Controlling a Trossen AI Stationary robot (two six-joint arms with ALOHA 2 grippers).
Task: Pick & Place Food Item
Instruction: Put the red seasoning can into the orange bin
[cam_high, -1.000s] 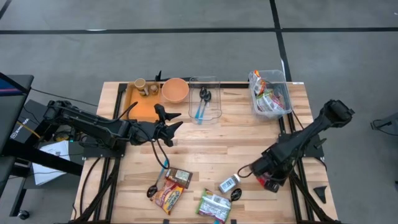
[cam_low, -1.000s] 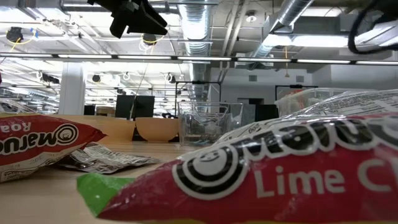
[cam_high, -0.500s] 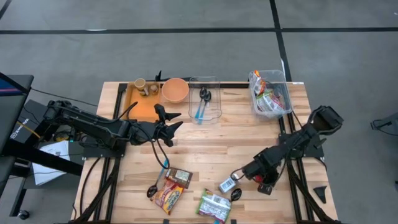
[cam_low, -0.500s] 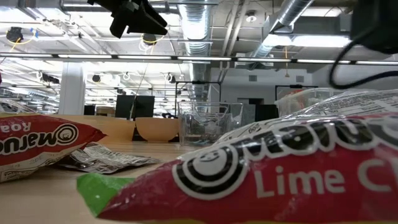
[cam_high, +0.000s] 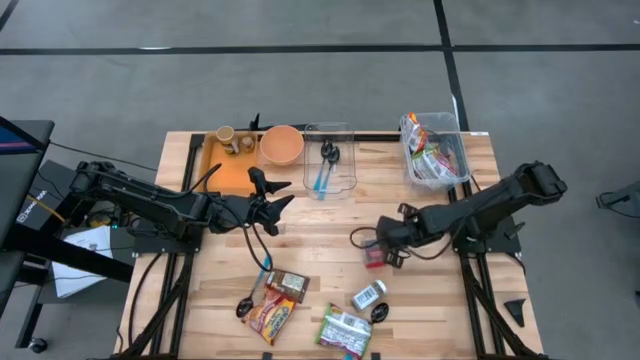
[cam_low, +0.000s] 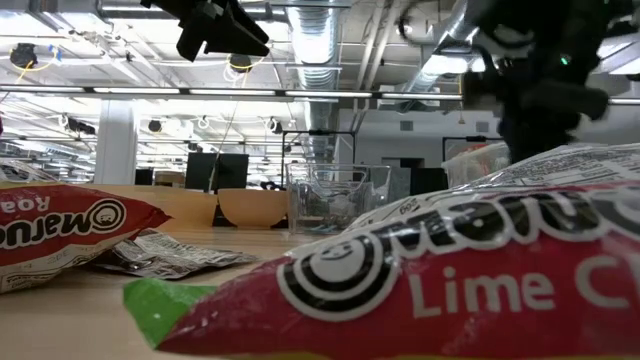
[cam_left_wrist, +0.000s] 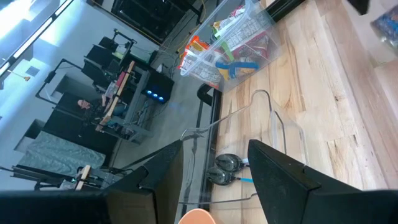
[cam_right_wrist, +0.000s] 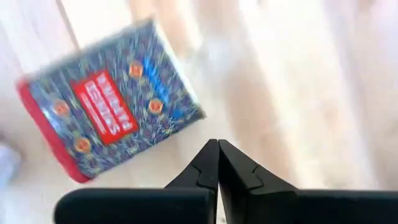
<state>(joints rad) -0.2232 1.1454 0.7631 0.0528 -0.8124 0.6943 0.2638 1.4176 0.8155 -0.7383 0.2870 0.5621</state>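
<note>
A small blue-patterned packet with a red edge (cam_right_wrist: 112, 106) lies flat on the wooden table; in the high view it shows as a red patch (cam_high: 375, 258) at the table's middle. My right gripper (cam_right_wrist: 217, 144) is shut, and its tips stand just beside the packet's near corner; it also shows in the high view (cam_high: 362, 240). My left gripper (cam_high: 272, 195) is open and empty and waits above the table's left half; its fingers stand apart in the left wrist view (cam_left_wrist: 214, 168). Several noodle packets (cam_high: 270, 318) lie at the near edge. My right gripper's shut fingertips stand close to the packet's corner (cam_right_wrist: 198, 117), with the packet flat on the table. I cannot tell whether they touch it. The picture is blurred there.
A clear bin (cam_high: 455, 150) holding packets stands at the far right. A clear container (cam_high: 345, 165) with spoons, an orange bowl (cam_high: 282, 145) and an orange tray (cam_high: 228, 172) with a cup stand at the far edge. A small wrapped item (cam_high: 368, 295) and a green packet (cam_high: 345, 328) lie near the front.
My right gripper has swung from the table's near right corner toward the middle and the far edge. The red-edged packet, which lay under that arm near the right edge, now lies at the table's middle beside the gripper.
</note>
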